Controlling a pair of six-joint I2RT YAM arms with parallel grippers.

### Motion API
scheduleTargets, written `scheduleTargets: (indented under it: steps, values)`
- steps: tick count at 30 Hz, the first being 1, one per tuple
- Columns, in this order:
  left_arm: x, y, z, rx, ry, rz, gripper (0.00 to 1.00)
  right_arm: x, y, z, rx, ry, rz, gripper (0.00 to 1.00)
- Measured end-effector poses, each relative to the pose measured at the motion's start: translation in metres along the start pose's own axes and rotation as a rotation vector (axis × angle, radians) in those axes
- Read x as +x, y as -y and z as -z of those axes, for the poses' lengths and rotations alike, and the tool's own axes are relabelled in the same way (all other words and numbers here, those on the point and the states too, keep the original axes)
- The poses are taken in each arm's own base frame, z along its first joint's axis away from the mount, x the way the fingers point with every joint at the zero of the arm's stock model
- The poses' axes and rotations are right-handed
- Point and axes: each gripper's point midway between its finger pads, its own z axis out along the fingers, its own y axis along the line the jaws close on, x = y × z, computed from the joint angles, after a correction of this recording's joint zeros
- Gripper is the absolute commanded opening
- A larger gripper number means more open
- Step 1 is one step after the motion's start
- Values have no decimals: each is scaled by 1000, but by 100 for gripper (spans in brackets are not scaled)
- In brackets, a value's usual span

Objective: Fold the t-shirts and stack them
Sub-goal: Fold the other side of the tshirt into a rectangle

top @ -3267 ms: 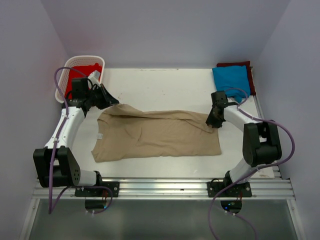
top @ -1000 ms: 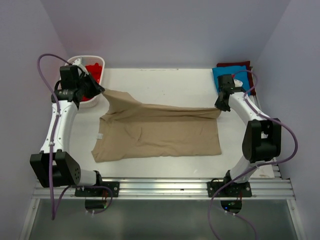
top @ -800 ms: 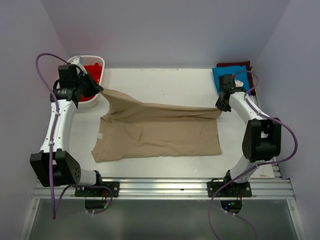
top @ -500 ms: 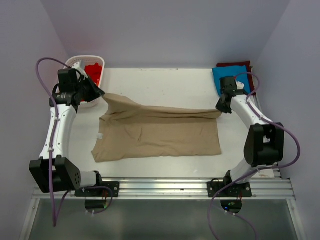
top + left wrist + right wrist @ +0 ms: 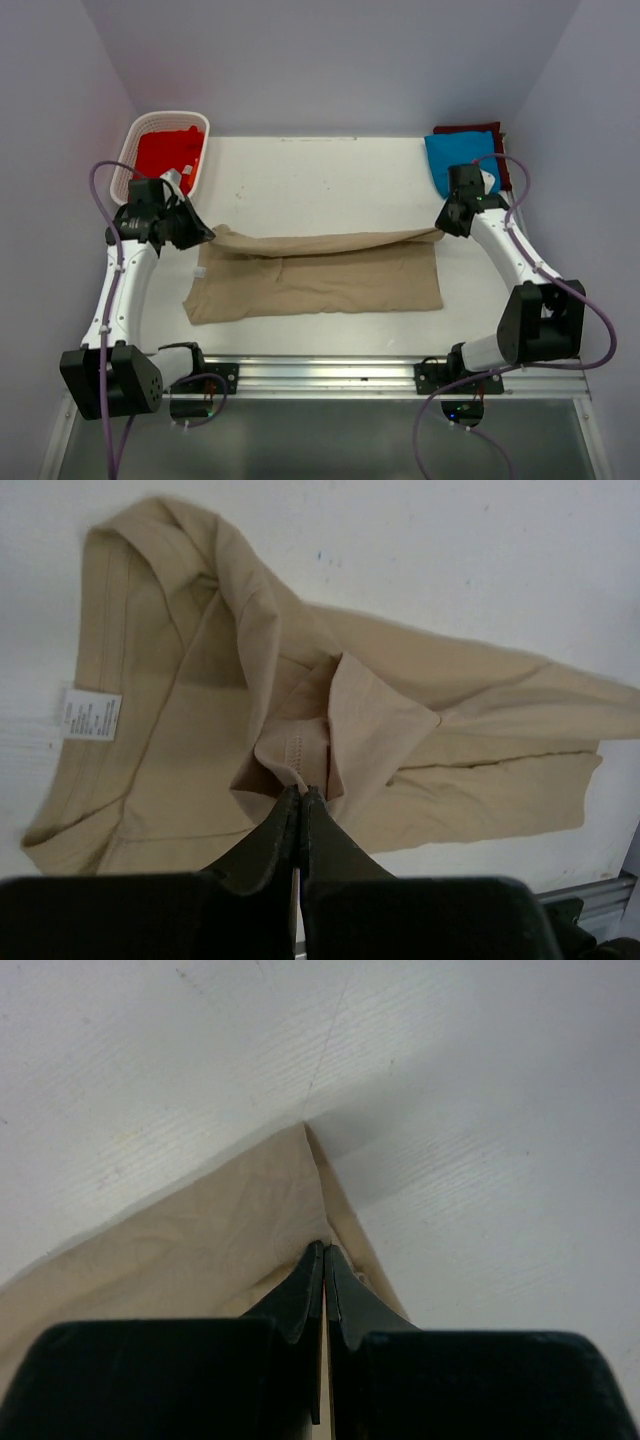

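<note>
Site: you are in a robotics lab test cell | Enclosure: plain pale walls box your white table on three sides | Rig: your left arm and right arm bolt to an aluminium rail at the near edge | Wiring: purple cables hang loose

Four shirts are there: one tan shirt, one blue shirt, one dark red shirt, one red shirt inside the basket. One basket. Two tools: left tool and right tool.
</note>
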Motion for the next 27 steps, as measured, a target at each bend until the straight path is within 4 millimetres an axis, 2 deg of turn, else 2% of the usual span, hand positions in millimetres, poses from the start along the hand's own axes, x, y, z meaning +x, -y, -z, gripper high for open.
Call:
scheduleTargets:
  steps: [4,6,12,18,23,24,25,26,27]
  values:
    - [33,-18,-9,-46,-97,35,0,19,6,-4,5,-46,17,0]
    - [43,-23,-9,-63,-124,45,0,31,11,-7,16,-75,26,0]
    - [49,-23,5,-70,-113,34,0,57,23,-6,32,-137,46,0]
    - [55,-25,15,-83,-113,27,0,65,30,2,26,-138,48,0]
    - [66,-32,17,-102,-121,31,0,77,34,-1,29,-169,55,0]
    - [71,-34,17,-108,-129,34,0,81,34,-2,28,-179,57,0]
    - [75,-37,16,-115,-140,38,0,84,35,-2,29,-187,59,5]
    - [80,-39,16,-121,-150,41,12,88,37,-3,30,-197,62,16]
    - [83,-41,16,-127,-159,43,21,88,37,-3,30,-200,63,21]
